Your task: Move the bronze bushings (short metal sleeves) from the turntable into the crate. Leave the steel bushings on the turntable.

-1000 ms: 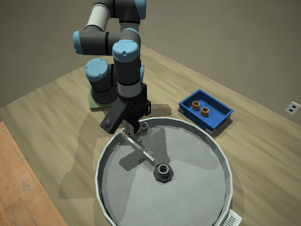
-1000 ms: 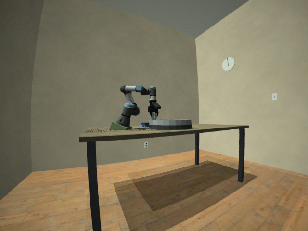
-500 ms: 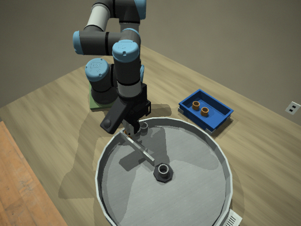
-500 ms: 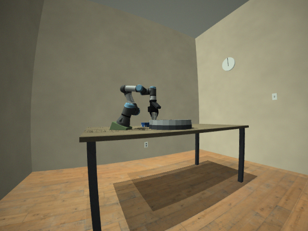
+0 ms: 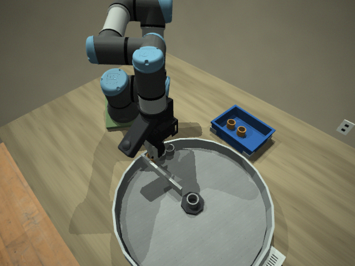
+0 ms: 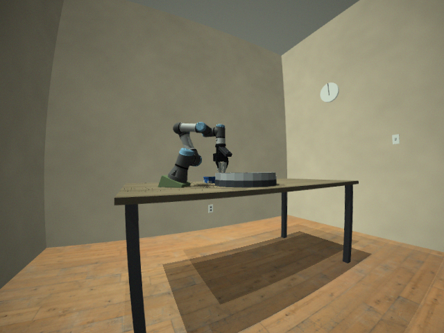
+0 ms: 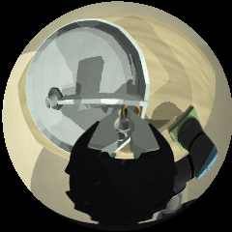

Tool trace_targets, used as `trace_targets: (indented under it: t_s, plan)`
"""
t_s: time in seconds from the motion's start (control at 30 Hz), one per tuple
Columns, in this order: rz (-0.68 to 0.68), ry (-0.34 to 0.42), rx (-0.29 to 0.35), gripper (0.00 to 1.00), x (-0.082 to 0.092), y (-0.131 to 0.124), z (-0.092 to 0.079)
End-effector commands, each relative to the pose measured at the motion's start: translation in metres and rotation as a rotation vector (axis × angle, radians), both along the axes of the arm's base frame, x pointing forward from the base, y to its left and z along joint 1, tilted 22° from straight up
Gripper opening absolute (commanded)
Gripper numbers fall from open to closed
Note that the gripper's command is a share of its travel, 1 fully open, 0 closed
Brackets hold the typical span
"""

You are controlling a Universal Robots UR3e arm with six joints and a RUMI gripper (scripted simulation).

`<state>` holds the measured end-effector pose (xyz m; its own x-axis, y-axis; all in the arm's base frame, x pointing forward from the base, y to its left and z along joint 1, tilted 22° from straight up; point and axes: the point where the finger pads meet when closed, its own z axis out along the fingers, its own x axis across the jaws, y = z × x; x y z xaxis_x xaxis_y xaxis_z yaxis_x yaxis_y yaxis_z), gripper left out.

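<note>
My gripper is down at the turntable's back left edge. It looks shut on the wall of a bronze bushing, which stands on the disc mostly hidden behind the fingers. A steel bushing stands just to the right of the fingers, by the rim. The round grey turntable has a raised white rim. Two bronze bushings stand upright in the blue crate, to the right of the turntable's back edge.
A grey bar runs from near the fingers to the dark central hub, which carries a grey sleeve. The arm's green base stands behind the turntable. The table's left edge drops to a wooden floor.
</note>
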<state>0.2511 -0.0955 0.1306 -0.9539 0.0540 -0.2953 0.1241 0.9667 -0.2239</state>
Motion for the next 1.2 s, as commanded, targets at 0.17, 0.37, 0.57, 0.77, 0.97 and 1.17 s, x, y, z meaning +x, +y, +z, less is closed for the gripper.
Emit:
trace_targets:
  t_s: [0.17,0.37,0.57,0.77,0.97,1.17]
  plan:
    - [0.000,-0.001,-0.001,0.00,-0.004,0.004,0.016]
    - [0.000,-0.001,-0.001,0.00,-0.008,0.007,0.027]
    - [0.000,-0.001,-0.001,0.00,-0.013,0.011,0.043]
    - [0.000,-0.001,-0.001,0.00,-0.016,0.015,0.055]
    - [0.000,-0.001,-0.001,0.00,-0.017,0.016,0.059]
    - [0.000,-0.001,-0.001,0.00,-0.017,0.016,0.060]
